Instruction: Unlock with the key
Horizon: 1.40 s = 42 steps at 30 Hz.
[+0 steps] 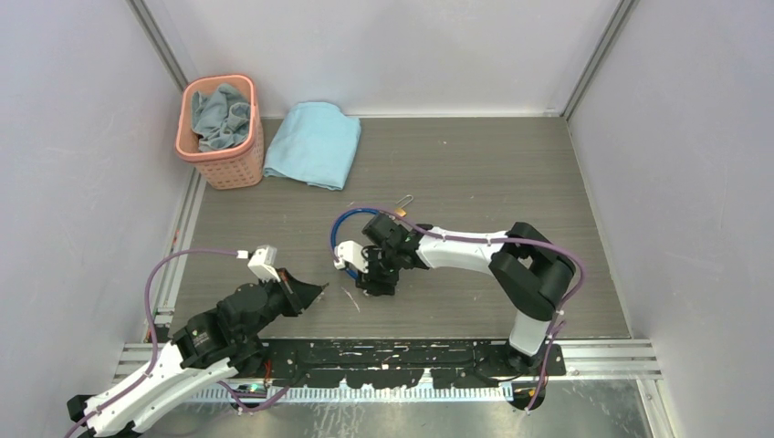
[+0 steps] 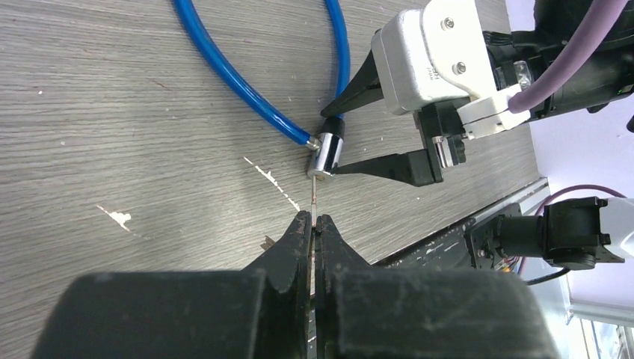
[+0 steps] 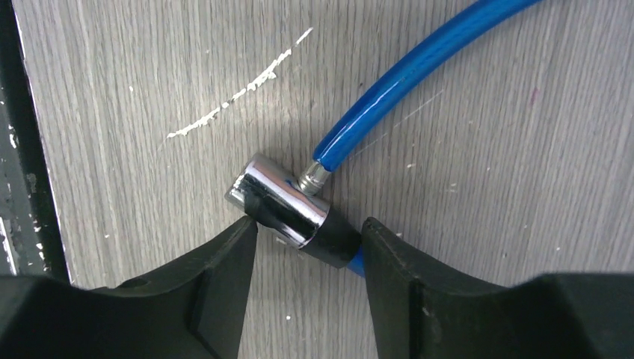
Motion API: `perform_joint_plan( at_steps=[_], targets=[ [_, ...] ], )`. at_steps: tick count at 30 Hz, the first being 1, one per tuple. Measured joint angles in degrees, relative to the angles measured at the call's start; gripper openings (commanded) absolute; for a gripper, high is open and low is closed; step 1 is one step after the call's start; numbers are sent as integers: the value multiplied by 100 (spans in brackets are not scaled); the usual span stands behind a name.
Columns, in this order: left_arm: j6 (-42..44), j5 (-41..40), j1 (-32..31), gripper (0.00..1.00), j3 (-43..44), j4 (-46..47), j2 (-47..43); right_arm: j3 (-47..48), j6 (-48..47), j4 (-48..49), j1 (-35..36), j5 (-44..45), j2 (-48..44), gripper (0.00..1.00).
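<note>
1. Pinching a tiny silvery-grey metal key (image 2: pixel 313 196) flat between its black fingertips, the left end effector (image 2: pixel 312 223) is fully closed. Only a thin sliver of blade shows beyond the tips, at the front centre of the grey wood-grain worktop (image 1: pixel 475 173), between the two arms.
2. Facing the blade is the chrome lock barrel (image 2: pixel 327 153) at the end of a blue plastic-coated cable (image 2: pixel 247 90). Key tip and barrel face are still several centimetres apart, with the key well above the barrel.
3. Around that barrel is the right end effector (image 3: pixel 308 226), at middling width and still closing on it. One fingertip (image 3: pixel 243 247) is by the chrome, the other by the black collar.
4. By the look of it, the step in hand is lining the key up with the keyhole, with insertion not yet done.
5. The next move calls for fine alignment of blade and slot, then a short straight push. A turn would follow while the right arm keeps the barrel from rolling. A slight skew could send the thin blade skidding off the chrome.
6. Further out, a small brass padlock (image 1: pixel 402 212) lies by the cable's far loop. A pink plastic basket (image 1: pixel 219 137) of cloths and a folded light-blue towel (image 1: pixel 313 144) sit at the back left.
</note>
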Motion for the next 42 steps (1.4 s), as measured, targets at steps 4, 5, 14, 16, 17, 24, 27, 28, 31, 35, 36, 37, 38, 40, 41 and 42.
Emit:
perform_joint_plan(
  at_steps=[4, 5, 14, 16, 17, 24, 27, 28, 31, 35, 36, 37, 38, 40, 41, 42],
  targets=[
    [0, 0, 0, 0, 0, -42, -13, -2, -35, 205, 24, -39, 107, 38],
    [-2, -2, 0, 0, 0, -50, -22, -2, -31, 251, 42, -31, 125, 34],
    [0, -68, 0, 0, 0, -111, -125, -455, 446, 1075, 616, 223, -42, 20],
    [4, -68, 0, 0, 0, -125, -122, -713, 586, 1241, 807, 297, -229, 19],
    [4, -68, 0, 0, 0, -127, -118, -881, 671, 1316, 922, 343, -358, 19],
    [42, -63, 0, 0, 0, -195, -103, -1965, 1270, 1425, 1355, 715, -1443, 58],
    [72, -63, 0, 0, 0, -238, -105, -2258, 1491, 1484, 1440, 861, -1827, 68],
    [96, -63, 0, 0, 0, -249, -105, -2299, 1523, 1545, 1460, 890, -1871, 68],
    [133, -52, 0, 0, 0, -262, -105, -2326, 1617, 1768, 1534, 935, -1836, 67],
    [133, -17, 0, 0, 0, -264, -105, -2330, 1705, 2240, 1606, 970, -1530, 65],
    [133, 0, 0, 0, 0, -264, -107, -2341, 1716, 2358, 1609, 986, -1451, 65],
    [133, 9, 0, 0, 0, -264, -107, -2361, 1749, 2481, 1615, 984, -1379, 64],
    [131, 26, 0, 0, 0, -264, -116, -2378, 1753, 2616, 1617, 977, -1340, 61],
    [131, 55, 0, 0, 0, -262, -125, -2406, 1759, 2824, 1617, 970, -1279, 50],
    [131, 70, 0, 0, 0, -264, -129, -2413, 1773, 2909, 1617, 962, -1241, 43],
    [129, 81, 0, 0, 0, -262, -129, -2415, 1784, 2986, 1617, 944, -1209, 40]
  ],
)
